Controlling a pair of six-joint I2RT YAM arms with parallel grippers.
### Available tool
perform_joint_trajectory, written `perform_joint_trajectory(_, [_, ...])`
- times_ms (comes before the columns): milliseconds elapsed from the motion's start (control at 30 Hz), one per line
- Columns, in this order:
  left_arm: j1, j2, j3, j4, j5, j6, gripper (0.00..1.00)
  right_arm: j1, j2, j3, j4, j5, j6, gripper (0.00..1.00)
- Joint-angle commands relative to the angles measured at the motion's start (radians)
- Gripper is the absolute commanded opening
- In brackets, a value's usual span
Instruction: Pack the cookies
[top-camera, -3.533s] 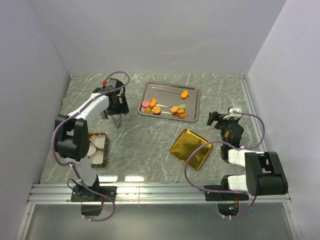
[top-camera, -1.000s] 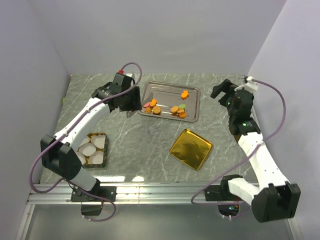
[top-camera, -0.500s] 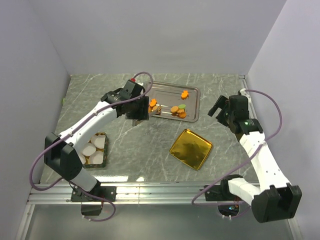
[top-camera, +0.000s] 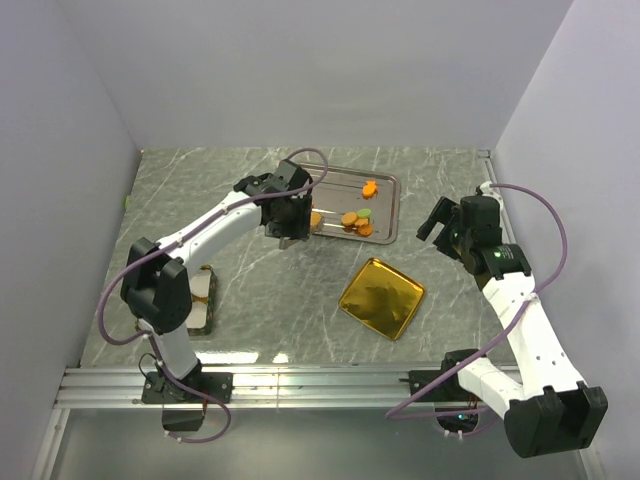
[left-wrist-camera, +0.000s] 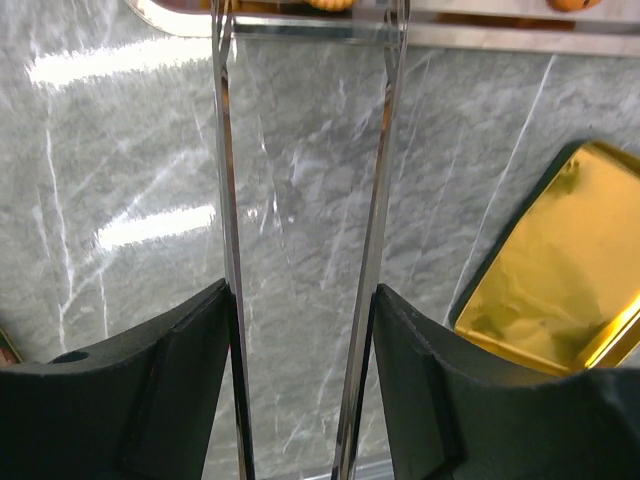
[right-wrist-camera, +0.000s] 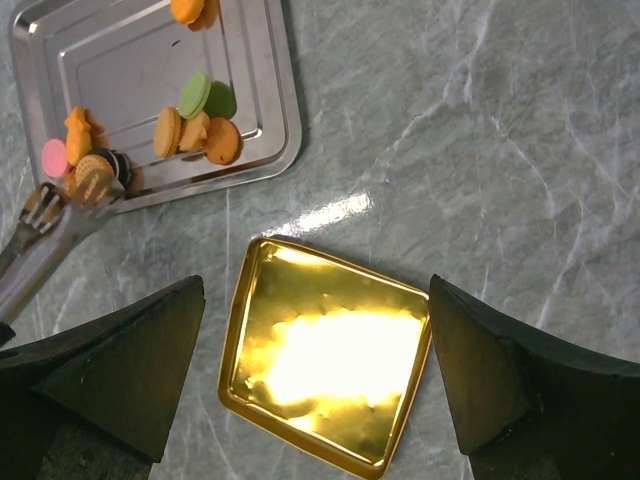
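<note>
The cookies (top-camera: 350, 218) lie in a silver tray (top-camera: 385, 190): mostly orange (right-wrist-camera: 190, 135), one green (right-wrist-camera: 195, 95), one pink (right-wrist-camera: 55, 157). My left gripper (top-camera: 290, 222) is shut on metal tongs (left-wrist-camera: 225, 150), whose two blades stand apart between the pads (left-wrist-camera: 200, 340). The tongs' tips (right-wrist-camera: 50, 205) sit at the tray's near-left corner, beside a brown cookie (right-wrist-camera: 95, 172); I cannot tell whether they touch it. My right gripper (right-wrist-camera: 315, 290) hangs open and empty above the table, behind and right of a gold square tray (right-wrist-camera: 320, 350).
The gold tray (top-camera: 382, 297) lies on the marble table between the arms. A box of white paper cups (top-camera: 198, 300) stands at the near left, partly hidden by the left arm. Walls close in the left, back and right.
The left arm has swung right with the tongs, from the table's left to the silver tray's near-left corner. The right arm unfolded, reached up, then settled behind and right of the gold tray.
</note>
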Motion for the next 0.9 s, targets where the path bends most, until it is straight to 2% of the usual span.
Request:
perform_joint_trajectory(0, [-0.013,0.018,0.092,-0.015,-0.063,-0.026,0.62,0.01,0.001,0.039,0.001,0.014,-0.023,0.99])
perform_joint_trajectory(567, [-0.022,0.111,0.183,-0.058,-0.054,0.0,0.58,0.027,0.033,0.05,0.014,0.036,-0.043,0.99])
perform_joint_trajectory(867, [-0.031,0.092,0.18,-0.078,-0.055,-0.017,0.43,0.035,0.026,0.037,0.011,0.051,-0.043,0.99])
